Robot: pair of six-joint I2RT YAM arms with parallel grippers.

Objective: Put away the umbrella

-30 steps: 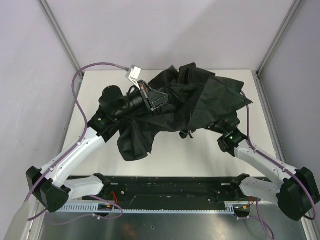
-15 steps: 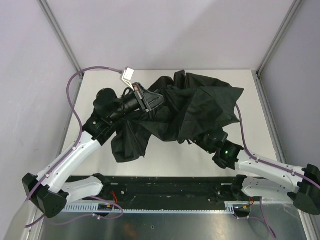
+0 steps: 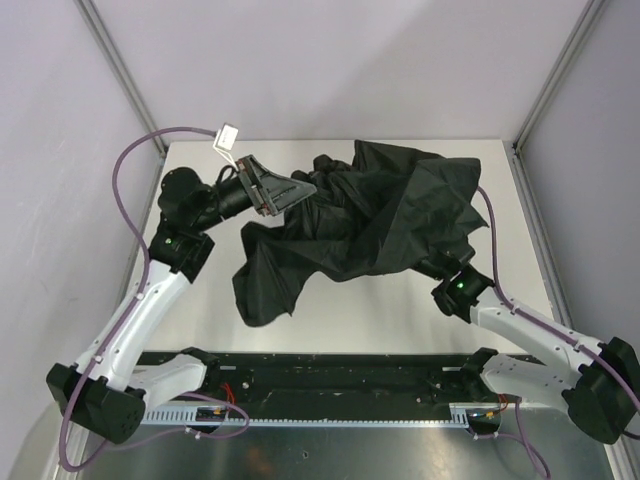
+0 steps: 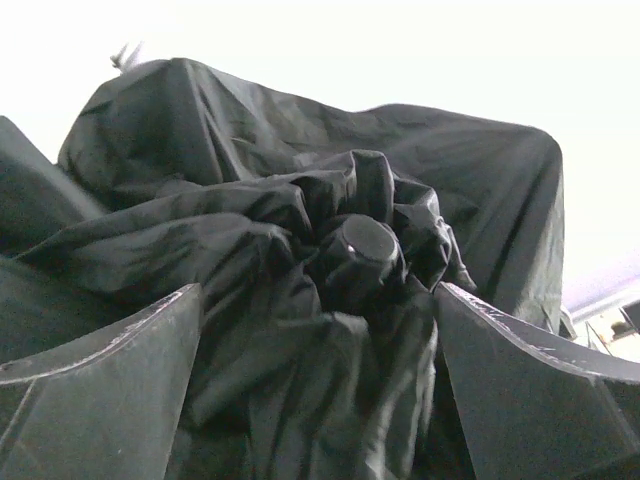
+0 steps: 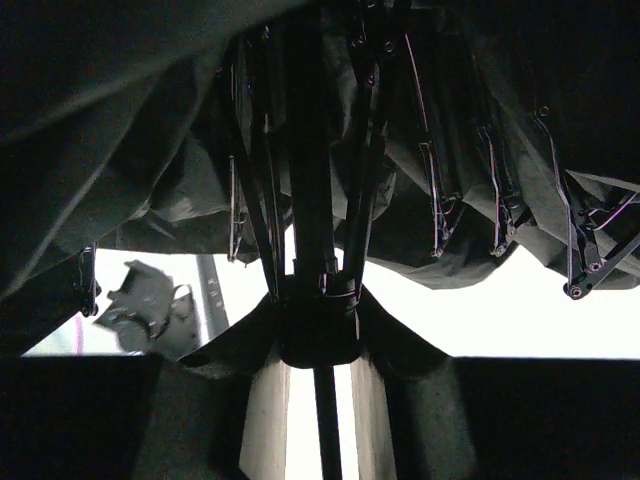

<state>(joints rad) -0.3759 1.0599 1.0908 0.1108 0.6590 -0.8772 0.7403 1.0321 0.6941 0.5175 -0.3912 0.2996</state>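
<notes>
Black crumpled cloth umbrella (image 3: 380,215): was half open, between both sets of jaws.
Left gripper (image 3: 300,186): jaws were wide open, one on each side of the round top cap (image 4: 365,245).
Right gripper (image 5: 318,350): was under the cloth, jaws beside the thin dark shaft (image 5: 305,150); I could not tell if they squeezed it.

Matte black across the umbrella (image 3: 390,210), dark thin ribs (image 5: 437,170) beneath its fabric, set against an off-white tabletop (image 3: 370,310), with white arms (image 3: 140,315) jointed in black, a small green light (image 3: 174,241) on each, purple cables (image 3: 125,185), pale lilac walls (image 3: 350,70) and a black rail (image 3: 340,375) along the near tabletop edge.
</notes>
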